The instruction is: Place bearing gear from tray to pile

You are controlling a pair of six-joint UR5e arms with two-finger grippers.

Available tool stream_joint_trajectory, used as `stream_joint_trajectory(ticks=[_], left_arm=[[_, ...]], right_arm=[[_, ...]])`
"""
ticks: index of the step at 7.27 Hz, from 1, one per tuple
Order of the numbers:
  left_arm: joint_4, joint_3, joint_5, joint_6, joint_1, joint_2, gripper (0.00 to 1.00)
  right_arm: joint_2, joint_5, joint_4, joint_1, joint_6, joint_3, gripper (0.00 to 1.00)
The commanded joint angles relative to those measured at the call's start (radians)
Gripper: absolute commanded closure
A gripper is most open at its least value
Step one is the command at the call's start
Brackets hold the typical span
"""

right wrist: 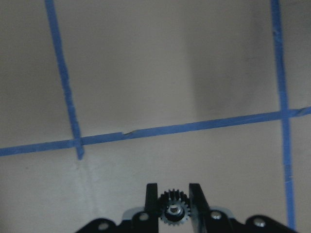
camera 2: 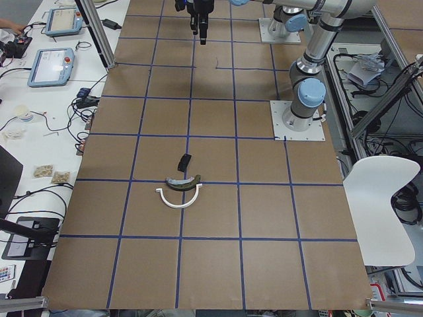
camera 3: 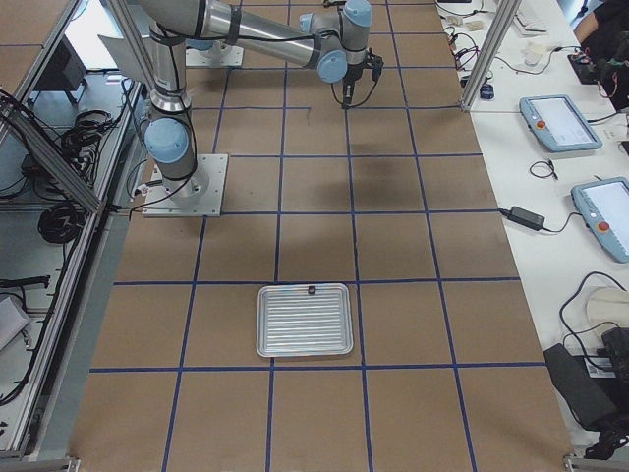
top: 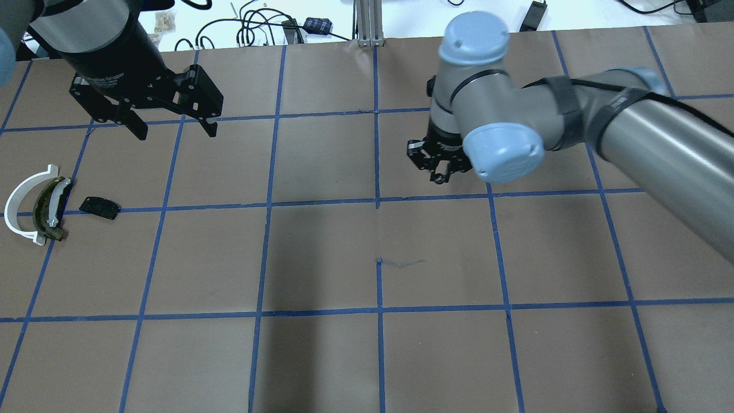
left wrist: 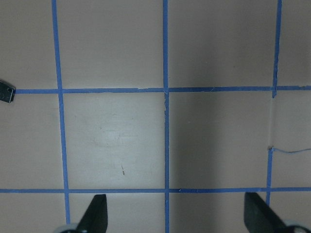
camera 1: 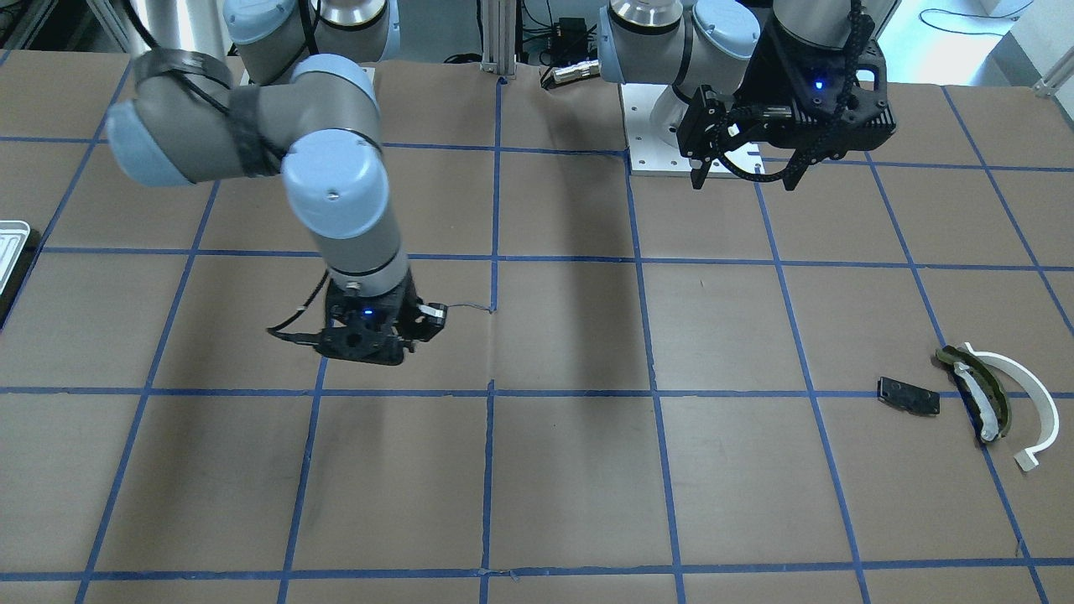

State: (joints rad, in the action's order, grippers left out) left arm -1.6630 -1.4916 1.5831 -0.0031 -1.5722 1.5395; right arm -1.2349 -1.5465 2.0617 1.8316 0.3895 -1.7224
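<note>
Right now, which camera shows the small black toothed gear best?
Right wrist view: the small black toothed gear is clamped in the right gripper, teeth and hub clear. Exterior views show only the gripper, gear indiscernible; left wrist misses it.

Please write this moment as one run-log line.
right claw: shut on bearing gear, mid-air | left claw: open, empty | pile: no gear yet

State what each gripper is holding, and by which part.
The right gripper holds the bearing gear, pinched at opposite sides of its toothed rim. The left gripper is open and holds nothing.
</note>
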Motion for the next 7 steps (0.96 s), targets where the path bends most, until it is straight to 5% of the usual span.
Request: stream_joint_trajectory(ticks=[1, 3, 4, 5, 7], left_arm=[[0.000, -0.001, 0.000, 0.000, 0.000, -0.001, 0.00], [0.000, 0.001, 0.000, 0.000, 0.000, -0.001, 0.00], [0.000, 0.001, 0.000, 0.000, 0.000, -0.001, 0.00], [0.000, 0.001, 0.000, 0.000, 0.000, -0.002, 0.00], [0.003, -0.001, -0.002, 0.000, -0.002, -0.002, 0.00]], right_arm=[[0.118, 0.005, 0.127, 0.118, 0.089, -0.011, 0.78], [0.150, 0.005, 0.129, 0.123, 0.086, -0.009, 0.71], [0.170, 0.005, 0.170, 0.124, 0.085, -0.009, 0.46], [0.181, 0.002, 0.188, 0.124, 0.047, -0.005, 0.00], [0.123, -0.001, 0.152, 0.086, -0.045, 0.020, 0.00]])
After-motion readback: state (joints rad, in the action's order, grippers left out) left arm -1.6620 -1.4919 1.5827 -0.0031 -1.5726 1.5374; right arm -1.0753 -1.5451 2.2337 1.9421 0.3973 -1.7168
